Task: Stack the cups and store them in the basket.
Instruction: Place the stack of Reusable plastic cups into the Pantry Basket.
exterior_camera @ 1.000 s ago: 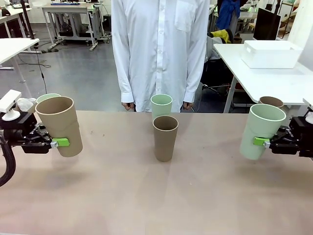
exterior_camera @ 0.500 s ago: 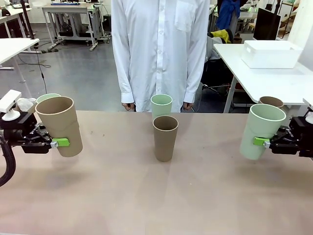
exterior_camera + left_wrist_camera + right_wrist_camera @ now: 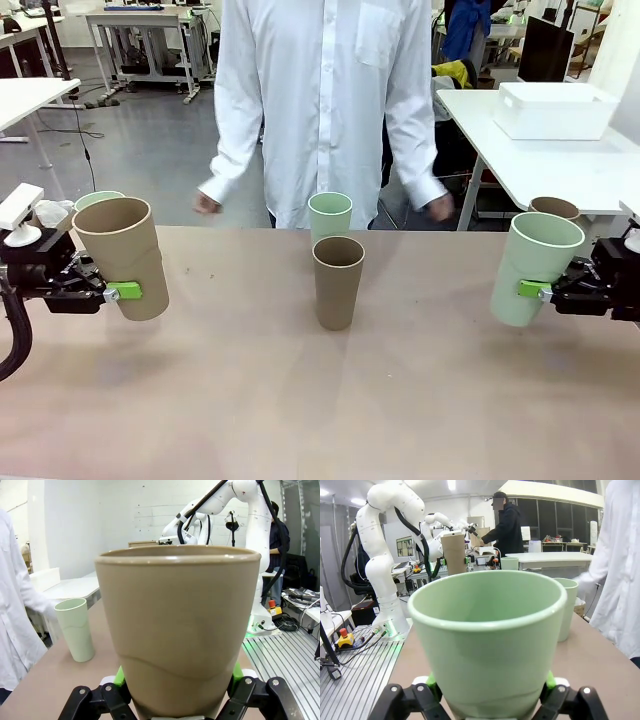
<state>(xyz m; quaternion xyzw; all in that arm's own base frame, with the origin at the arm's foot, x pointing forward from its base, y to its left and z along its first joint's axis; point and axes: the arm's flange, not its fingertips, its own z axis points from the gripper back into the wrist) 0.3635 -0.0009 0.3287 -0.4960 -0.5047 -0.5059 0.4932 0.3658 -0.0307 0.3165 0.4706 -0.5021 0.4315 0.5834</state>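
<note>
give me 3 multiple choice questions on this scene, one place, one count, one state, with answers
1. Where is the basket?
A) on the white side table at far right
B) between the arms
C) in the person's hands

2. How many tan-brown cups show in the front view?
A) one
B) three
C) five

3. The left gripper is
A) open
B) shut on a tan cup
C) shut on a green cup

1 A: it sits on that table, off the work table.
2 B: one held, one mid-table, one at far right.
3 B: its fingers clamp the cup's sides.
</note>
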